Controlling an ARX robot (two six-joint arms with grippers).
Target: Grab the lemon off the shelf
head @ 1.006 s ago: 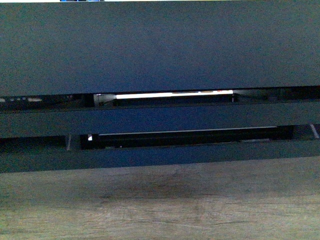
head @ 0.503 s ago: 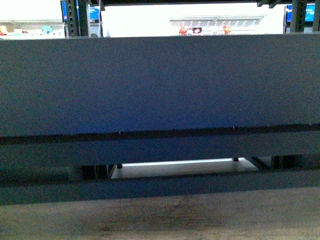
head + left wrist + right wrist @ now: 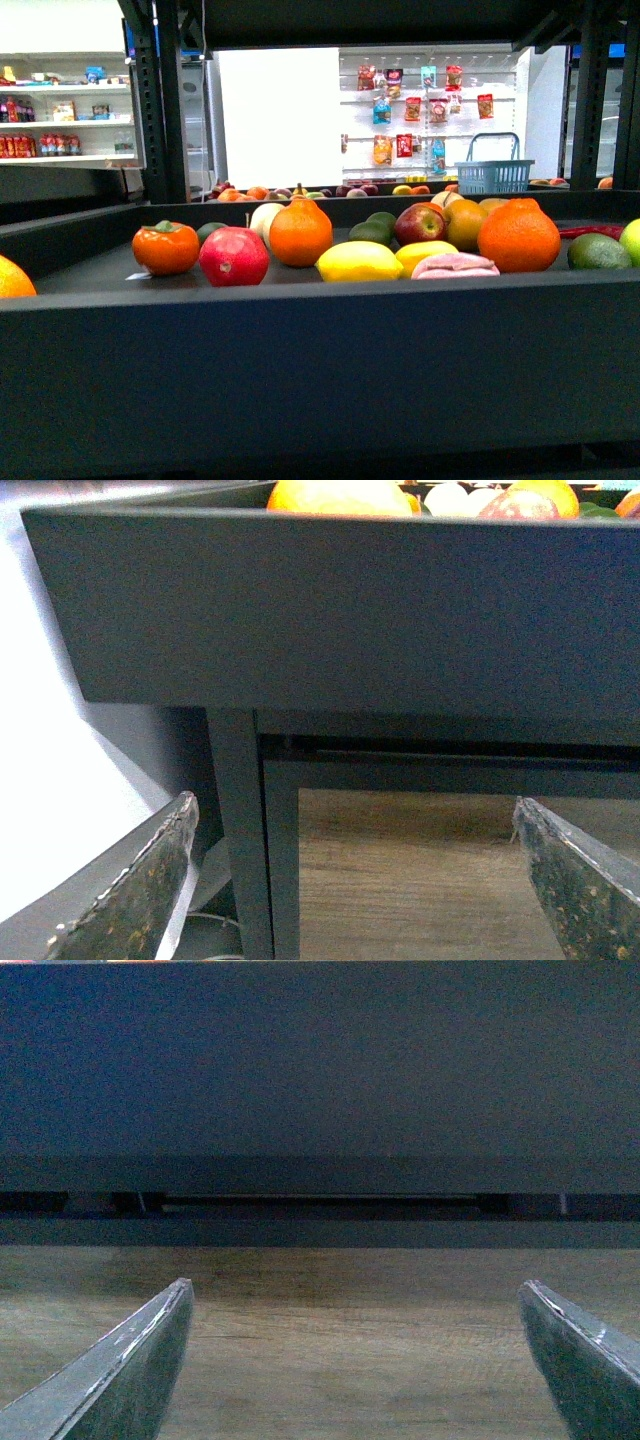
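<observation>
Shop fittings fill the background: white wall shelves [image 3: 70, 120] of bottles to one side, and a blue basket [image 3: 494, 176] further back. Nearer, on the black top tray of the shelf [image 3: 300, 370], the lemon [image 3: 358, 262] lies on its side close to the front wall, about mid-width, with its long axis running across my view.

I judge it light, firm and a little waxy. It should take a moderate squeeze unharmed, but it may roll or squirt out if I pinch near the tapered ends. The best hold looks to be across its fat middle, reached from above, over the wall.

At its right end sits a deeper golden lemon [image 3: 425, 255], with a pink fruit [image 3: 455, 266] just beside that. I cannot tell whether any of them touch. Behind and left of the lemon stands an orange [image 3: 300, 232]. To its left are a red fruit [image 3: 233, 256] and an orange persimmon-like one [image 3: 165, 247]. A big orange [image 3: 518, 238] and a red apple [image 3: 419, 224] crowd the right side. The tray is full of loose fruit, so a nudge could send neighbours rolling.

Both my grippers hang below the tray's rim. The left gripper [image 3: 355, 880] faces the tray's corner and leg, and the right gripper [image 3: 355, 1360] faces the front wall and the wood panel [image 3: 330, 1340]. Each has its jaws spread wide and holds nothing.
</observation>
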